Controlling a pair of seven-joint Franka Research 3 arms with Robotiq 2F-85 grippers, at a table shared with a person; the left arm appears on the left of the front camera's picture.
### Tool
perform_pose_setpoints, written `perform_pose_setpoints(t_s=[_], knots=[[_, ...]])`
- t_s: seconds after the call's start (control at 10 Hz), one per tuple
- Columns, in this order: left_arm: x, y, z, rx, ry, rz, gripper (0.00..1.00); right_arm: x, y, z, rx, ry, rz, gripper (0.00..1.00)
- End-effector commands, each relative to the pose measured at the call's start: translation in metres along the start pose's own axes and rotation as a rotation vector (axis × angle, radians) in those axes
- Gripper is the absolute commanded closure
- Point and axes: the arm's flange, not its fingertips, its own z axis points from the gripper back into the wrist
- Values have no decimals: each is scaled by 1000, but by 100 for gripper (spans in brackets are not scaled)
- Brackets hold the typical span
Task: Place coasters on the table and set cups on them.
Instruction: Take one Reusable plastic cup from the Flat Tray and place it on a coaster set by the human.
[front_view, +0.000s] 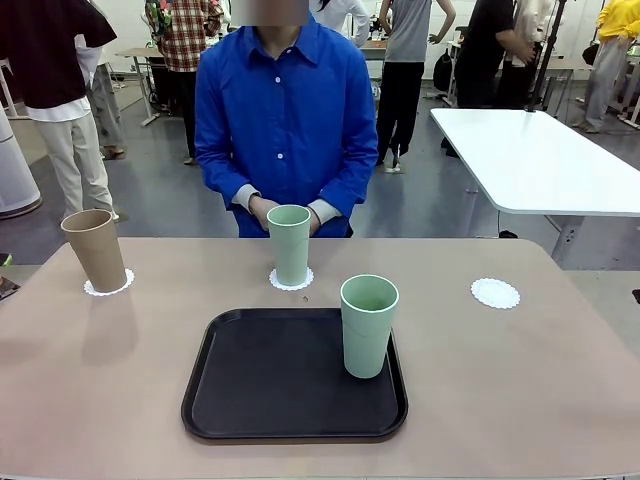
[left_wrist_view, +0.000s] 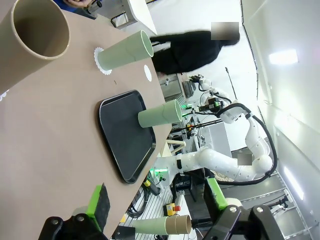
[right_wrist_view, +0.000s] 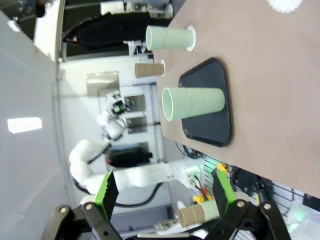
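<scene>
Tan cup (front_view: 95, 248), green cup (front_view: 290, 243) on coasters (front_view: 110, 288); third cup (front_view: 368, 325) on tray (front_view: 270, 400).
Left gripper (left_wrist_view: 157, 197), right gripper (right_wrist_view: 165, 191) spread, empty.

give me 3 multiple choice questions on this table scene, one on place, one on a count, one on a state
1. How many doilies lie on the table? A two B three C five
2. Where does the nearer green cup stand? A on a doily B on the black tray C on the floor
3. The left gripper is: A open B shut empty C shut on a cup
Key: 1 B, two under cups, one bare. 2 B, its base sits inside the tray. 3 A, fingers wide apart, nothing between.
</scene>
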Motion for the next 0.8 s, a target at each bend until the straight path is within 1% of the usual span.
perform_pose_setpoints(t_s=[0.0,0.1,0.2,0.3,0.4,0.5,0.7], knots=[[1,-1,2,-8,2,-3,0,37,33,-16,-183,174,264,0],[1,-1,2,-8,2,-3,0,55,50,-31,-252,192,328,0],[1,-1,2,-8,2,-3,0,69,71,-53,-356,203,392,0],[1,-1,2,-8,2,-3,0,75,87,-76,-485,271,462,0],[1,-1,2,-8,2,-3,0,77,101,-98,-639,277,509,0],[1,-1,2,-8,2,-3,0,77,114,-121,-710,298,563,0],[1,-1,2,-8,2,-3,0,70,119,-171,-863,364,679,0]])
